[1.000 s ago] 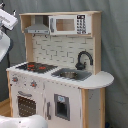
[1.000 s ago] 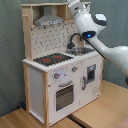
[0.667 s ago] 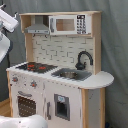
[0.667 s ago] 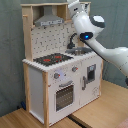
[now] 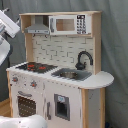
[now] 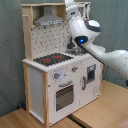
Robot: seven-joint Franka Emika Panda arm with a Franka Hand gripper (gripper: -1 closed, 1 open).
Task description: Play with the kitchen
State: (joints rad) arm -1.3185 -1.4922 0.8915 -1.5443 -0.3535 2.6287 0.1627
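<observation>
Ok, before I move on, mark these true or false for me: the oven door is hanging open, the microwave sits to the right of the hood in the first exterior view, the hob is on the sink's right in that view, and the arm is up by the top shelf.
1. The oven door is hanging open. False: it sits shut against the kitchen front.
2. In the first exterior view the microwave is right of the hood. True.
3. In the first exterior view the hob is on the sink's right. False: it is on the sink's left.
4. In the second exterior view the arm reaches up by the top shelf. True.
</observation>
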